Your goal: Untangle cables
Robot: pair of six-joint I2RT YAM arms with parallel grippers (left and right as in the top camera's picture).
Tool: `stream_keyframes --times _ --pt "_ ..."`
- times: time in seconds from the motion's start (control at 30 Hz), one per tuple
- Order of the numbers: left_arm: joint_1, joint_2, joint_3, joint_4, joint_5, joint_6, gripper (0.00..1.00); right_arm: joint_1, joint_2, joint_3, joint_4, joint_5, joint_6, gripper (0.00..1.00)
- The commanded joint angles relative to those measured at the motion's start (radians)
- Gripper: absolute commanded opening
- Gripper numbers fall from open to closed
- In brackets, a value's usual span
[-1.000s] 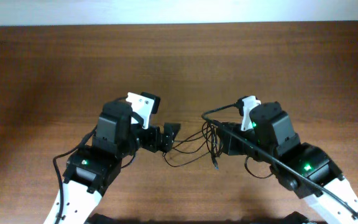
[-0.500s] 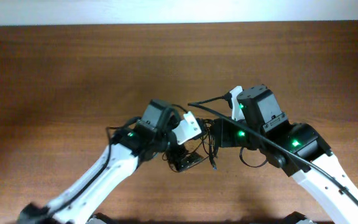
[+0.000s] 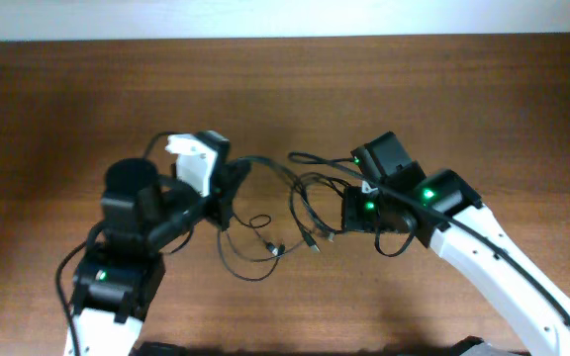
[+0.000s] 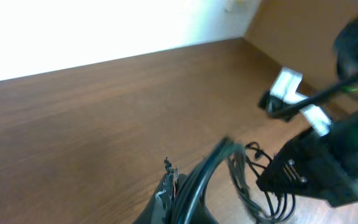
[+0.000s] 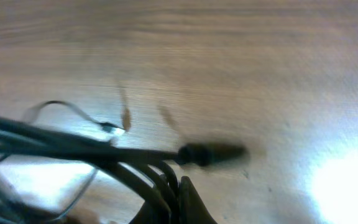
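The cables [image 3: 300, 198] are thin black cords strung above the wooden table between my two grippers. A slack loop [image 3: 250, 259] and small plug ends [image 3: 311, 238] trail onto the wood below. My left gripper [image 3: 232, 186] is shut on a bunch of strands at the tangle's left end. In the left wrist view those strands [image 4: 213, 163] run out from the left gripper [image 4: 182, 186]. My right gripper [image 3: 348, 210] is shut on the right end. In the right wrist view several cords [image 5: 55, 146] pass through the right gripper [image 5: 176, 199], and a plug [image 5: 211, 153] lies just beyond.
The brown wooden table [image 3: 463, 99] ends at a pale wall along the far edge [image 3: 265, 25]. The right arm's black body [image 4: 319, 165] fills the right side of the left wrist view, close to the cords.
The left gripper reached into the tangle, shut on some strands and pulled back to the left. The bunch is now spread wider between the grippers. The right gripper moved slightly lower.
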Motion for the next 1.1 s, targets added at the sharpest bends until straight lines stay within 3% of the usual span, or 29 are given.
stream_keyframes --times 0.0,0.07,0.2,0.23,0.3,0.37,0.4,0.43,0.47,0.57,0.6,0.67,0.77,0.8,0.87,0.9,1.0,1.07 --pt "0.116 -0.069 0.029 -0.014 -0.026 -0.079 0.0 -0.088 0.024 0.0 -0.072 0.172 0.12 0.04" --pt "0.208 -0.07 0.029 -0.017 -0.138 -0.122 0.0 -0.152 0.024 0.0 -0.102 0.176 0.12 0.04" --pt "0.311 -0.068 0.029 -0.118 -0.509 -0.466 0.0 -0.204 0.024 0.0 -0.121 0.177 0.121 0.04" --pt "0.312 -0.063 0.028 -0.125 -0.508 -0.484 0.0 -0.209 0.024 0.0 -0.118 0.171 0.121 0.04" --pt "0.31 -0.032 0.027 -0.13 -0.348 -0.443 0.0 -0.209 0.024 0.0 -0.108 0.121 0.111 0.06" --pt "0.309 0.035 0.027 -0.092 0.047 -0.109 0.0 -0.209 0.024 0.0 -0.062 0.027 -0.006 0.31" --pt "0.309 0.089 0.027 -0.091 0.347 0.128 0.0 -0.209 0.024 0.0 -0.053 0.016 -0.018 0.35" --pt "0.31 0.135 0.027 -0.095 0.592 0.28 0.0 -0.209 0.024 0.003 -0.051 0.001 -0.036 0.4" --pt "0.309 0.187 0.027 -0.094 0.761 0.356 0.03 -0.209 0.023 0.003 -0.041 -0.075 -0.108 0.43" --pt "0.309 0.314 0.027 -0.09 0.769 0.366 0.0 -0.209 0.023 0.003 -0.026 -0.267 -0.296 0.44" --pt "0.309 0.354 0.027 -0.09 0.774 0.323 0.0 -0.209 0.023 0.003 -0.027 -0.299 -0.324 0.46" --pt "0.309 0.417 0.027 -0.09 0.797 0.157 0.0 -0.209 0.023 0.003 -0.026 -0.329 -0.323 0.6" --pt "0.309 0.443 0.027 -0.009 0.898 0.027 0.0 -0.209 0.023 0.003 -0.016 -0.51 -0.323 0.61" --pt "0.309 0.441 0.027 0.066 0.897 -0.102 0.0 -0.209 0.023 0.002 0.001 -0.585 -0.323 0.62" --pt "0.309 0.439 0.027 0.287 0.837 -0.503 0.0 -0.209 0.023 0.002 0.027 -0.647 -0.323 0.62" --pt "0.306 0.438 0.027 0.373 0.747 -0.771 0.0 -0.209 0.023 0.002 0.027 -0.637 -0.323 0.62" --pt "0.241 0.438 0.027 0.484 0.623 -1.144 0.0 -0.171 0.023 -0.022 0.108 -0.605 -0.323 0.63" --pt "0.186 0.438 0.027 0.574 0.584 -1.348 0.0 -0.122 0.024 -0.048 0.216 -0.491 -0.323 0.75"
